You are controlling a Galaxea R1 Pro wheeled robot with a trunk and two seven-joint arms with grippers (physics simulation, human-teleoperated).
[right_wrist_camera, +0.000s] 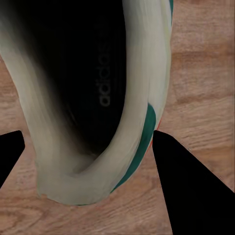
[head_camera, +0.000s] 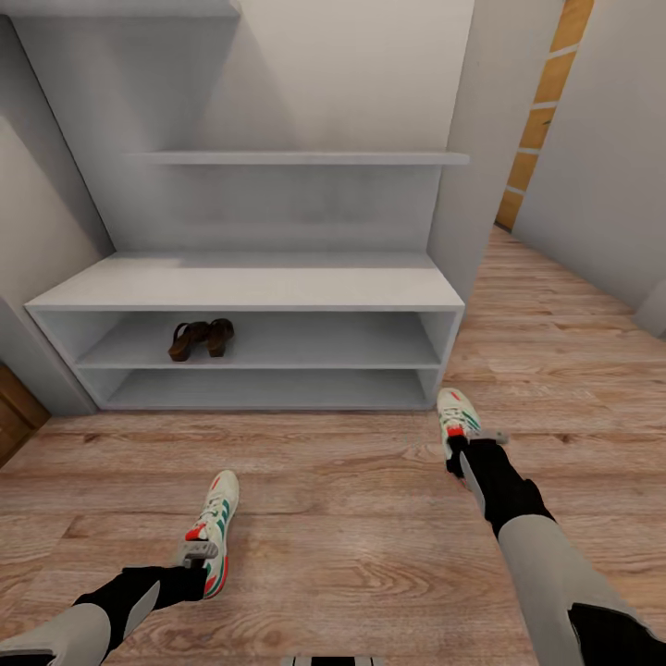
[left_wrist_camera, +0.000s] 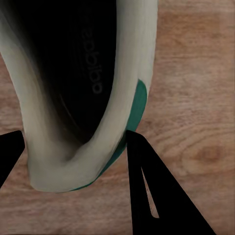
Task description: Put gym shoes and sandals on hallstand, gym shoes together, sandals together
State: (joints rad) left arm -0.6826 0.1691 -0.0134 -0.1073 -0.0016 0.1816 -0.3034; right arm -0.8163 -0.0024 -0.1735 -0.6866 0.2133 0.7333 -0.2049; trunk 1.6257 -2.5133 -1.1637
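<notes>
Two white gym shoes with green stripes lie on the wood-plank corridor floor (head_camera: 351, 518) in front of the hallstand (head_camera: 277, 282). One gym shoe (head_camera: 220, 518) is at the left and the other (head_camera: 457, 413) at the right, near the rack's corner. My left gripper (head_camera: 198, 555) straddles the left shoe's heel (left_wrist_camera: 73, 161), open: one finger (left_wrist_camera: 147, 176) touches the heel and the other stands just off it. My right gripper (head_camera: 460, 453) stands the same way around the right shoe's heel (right_wrist_camera: 83, 176), also open. Both brown sandals (head_camera: 201, 339) sit side by side on the rack's upper open shelf, at its left.
A white wall shelf (head_camera: 296, 158) hangs above the rack's flat top. A white partition (head_camera: 472, 185) rises at the rack's right end, with open corridor floor (head_camera: 555, 305) beyond it. A brown wooden panel (head_camera: 14, 416) stands at the far left.
</notes>
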